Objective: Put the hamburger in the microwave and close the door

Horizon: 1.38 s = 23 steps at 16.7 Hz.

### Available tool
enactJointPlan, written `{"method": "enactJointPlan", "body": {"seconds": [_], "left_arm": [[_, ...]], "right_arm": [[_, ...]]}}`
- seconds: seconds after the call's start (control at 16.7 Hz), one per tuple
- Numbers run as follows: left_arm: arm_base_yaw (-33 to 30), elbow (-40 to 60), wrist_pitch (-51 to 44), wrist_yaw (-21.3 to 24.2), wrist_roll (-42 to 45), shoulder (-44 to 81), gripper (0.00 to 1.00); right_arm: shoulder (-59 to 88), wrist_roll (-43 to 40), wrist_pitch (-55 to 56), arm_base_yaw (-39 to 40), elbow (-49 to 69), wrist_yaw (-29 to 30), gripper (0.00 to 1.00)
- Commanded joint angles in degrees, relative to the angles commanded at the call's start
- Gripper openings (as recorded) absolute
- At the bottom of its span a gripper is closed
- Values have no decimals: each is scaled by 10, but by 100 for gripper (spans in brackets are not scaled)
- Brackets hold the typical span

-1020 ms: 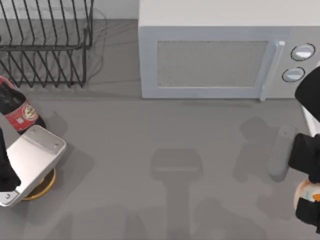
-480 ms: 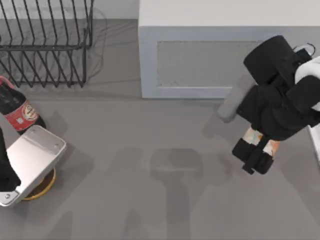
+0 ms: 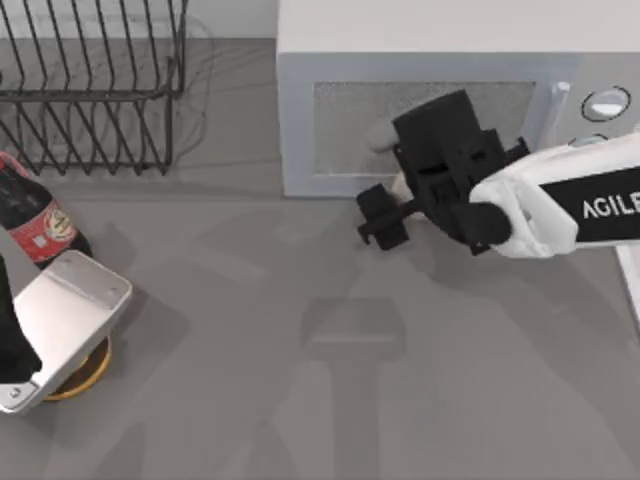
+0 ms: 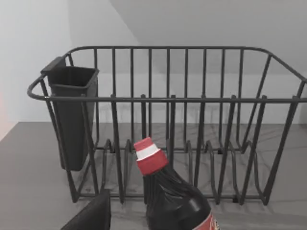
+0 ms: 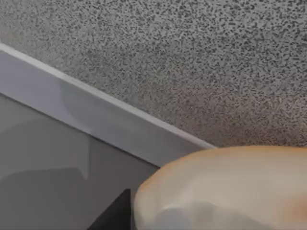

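Carrying the hamburger (image 5: 225,187), the right gripper (image 3: 385,215) hangs just in front of the microwave (image 3: 440,40), low against the door (image 3: 330,170), with its jaws pinching the bun. In the right wrist view the hamburger is a smooth, rounded, pale cream lump with a faint orange tinge at one edge, very close to the door's speckled mesh window (image 5: 192,57); whether they touch I cannot tell. In the top view only a sliver of pale bun peeks out beside the black fingers.

As I judge it, the task is at an awkward midpoint. The hamburger is lifted and brought to the appliance, but the door looks shut flush with the front, its pale vertical bar handle (image 3: 556,100) untouched. So opening, placing inside and closing all seem left to do, and the hand that would pull the handle is full.

The microwave is a boxy, matt light-grey shell with a flat top and two round knobs (image 3: 606,102) at its right end. At the table's left edge the left gripper (image 3: 60,330) sits parked, a flat metallic-looking plate on it over a yellow-orange disc (image 3: 85,375); I cannot tell how its jaws stand. Just beside it lies a dark glossy bottle (image 4: 175,201) with a red cap, and behind that a black wire rack (image 4: 168,100) with a square cup at one corner
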Motion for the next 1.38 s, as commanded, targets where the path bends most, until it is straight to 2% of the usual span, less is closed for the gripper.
{"method": "enactJointPlan", "body": {"seconds": [0.18, 0.36, 0.54, 0.84, 1.38], "left_arm": [[0, 0, 0, 0, 0, 0, 100], [0, 0, 0, 0, 0, 0, 100], [0, 0, 0, 0, 0, 0, 100], [0, 0, 0, 0, 0, 0, 100], [0, 0, 0, 0, 0, 0, 100]], "right_arm": [[66, 77, 143, 4, 24, 47, 0], [111, 138, 238, 5, 44, 82, 0], [132, 170, 279, 6, 55, 99, 0], [133, 171, 281, 6, 55, 100, 0], [133, 171, 281, 6, 55, 100, 68]]}}
